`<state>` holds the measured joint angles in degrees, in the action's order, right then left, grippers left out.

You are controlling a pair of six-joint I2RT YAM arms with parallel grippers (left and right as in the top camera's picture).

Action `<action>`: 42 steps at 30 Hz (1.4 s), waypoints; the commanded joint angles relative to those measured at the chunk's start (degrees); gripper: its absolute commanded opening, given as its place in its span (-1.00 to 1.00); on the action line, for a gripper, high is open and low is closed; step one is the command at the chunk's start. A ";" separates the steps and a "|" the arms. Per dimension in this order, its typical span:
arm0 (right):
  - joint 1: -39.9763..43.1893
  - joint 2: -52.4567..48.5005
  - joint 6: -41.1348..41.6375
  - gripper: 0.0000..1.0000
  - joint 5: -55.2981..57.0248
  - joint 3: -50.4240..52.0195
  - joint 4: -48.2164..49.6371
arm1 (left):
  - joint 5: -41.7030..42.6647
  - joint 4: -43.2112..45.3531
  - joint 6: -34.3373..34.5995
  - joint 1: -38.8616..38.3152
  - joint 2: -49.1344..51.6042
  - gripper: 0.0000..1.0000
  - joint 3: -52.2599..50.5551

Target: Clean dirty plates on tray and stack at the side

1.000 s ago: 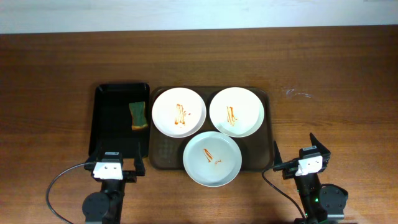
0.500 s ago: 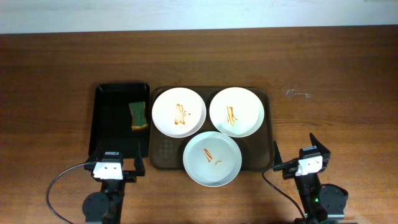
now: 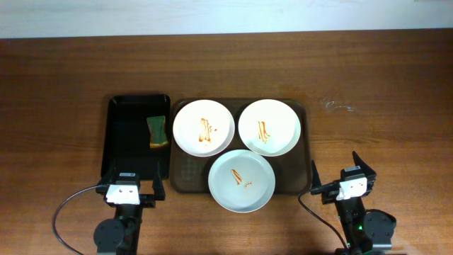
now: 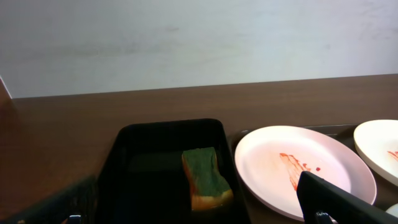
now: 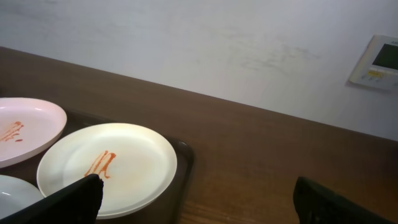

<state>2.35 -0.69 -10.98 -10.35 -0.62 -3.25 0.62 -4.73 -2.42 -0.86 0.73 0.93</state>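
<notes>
Three white plates with orange-brown sauce streaks lie on the dark brown tray [image 3: 301, 152]: one at the back left [image 3: 204, 127], one at the back right [image 3: 270, 127], one at the front middle [image 3: 241, 180]. My left gripper [image 3: 132, 185] is open and empty at the near table edge, in front of the black tray. My right gripper [image 3: 338, 177] is open and empty, right of the brown tray's front corner. The left wrist view shows the back left plate [image 4: 298, 171]. The right wrist view shows the back right plate [image 5: 109, 167].
A smaller black tray [image 3: 126, 142] lies left of the brown tray and holds a green and yellow sponge [image 3: 157, 132], also in the left wrist view [image 4: 205, 178]. Bare wood table lies right of the brown tray [image 3: 382, 120]. A wall panel [image 5: 376, 62] hangs behind.
</notes>
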 commanded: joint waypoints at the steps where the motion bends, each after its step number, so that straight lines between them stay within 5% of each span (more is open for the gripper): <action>1: -0.42 0.33 -0.13 0.97 0.26 0.31 -0.33 | 0.81 0.07 1.81 0.28 -0.39 0.99 -0.42; 5: -0.42 0.28 7.15 0.97 0.55 -0.26 0.63 | 0.61 -2.60 3.28 0.31 0.31 0.99 0.96; 10: -0.42 -2.12 12.59 0.97 0.52 -10.34 -14.40 | -1.20 -8.55 3.23 0.31 6.10 0.99 8.09; 17: -0.42 -20.37 16.41 0.97 -8.85 -31.12 -33.75 | 0.07 -14.78 2.80 0.28 30.21 0.99 26.34; 22: -0.42 -42.95 13.94 0.97 -9.38 -49.37 -52.17 | 6.80 -32.15 2.80 0.28 51.67 0.99 44.74; 27: -0.42 -59.12 14.03 0.97 -11.54 -61.24 -59.82 | 9.03 -51.21 2.82 0.31 68.19 0.99 61.46; 33: -2.62 -67.25 14.03 0.89 -13.86 -61.79 -60.41 | 6.14 -43.30 6.12 0.31 74.82 0.99 62.12; 38: -7.82 -68.65 17.11 0.84 -11.69 -61.79 -58.90 | 1.31 -30.53 10.47 0.28 87.03 0.67 62.12; 42: -8.50 -70.75 17.09 0.78 -11.50 -61.79 -58.88 | 1.03 -25.24 12.31 0.28 95.78 0.18 62.12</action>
<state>-5.63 -70.41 5.80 -22.52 -61.39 -62.30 3.07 -31.38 7.64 -0.78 92.49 62.59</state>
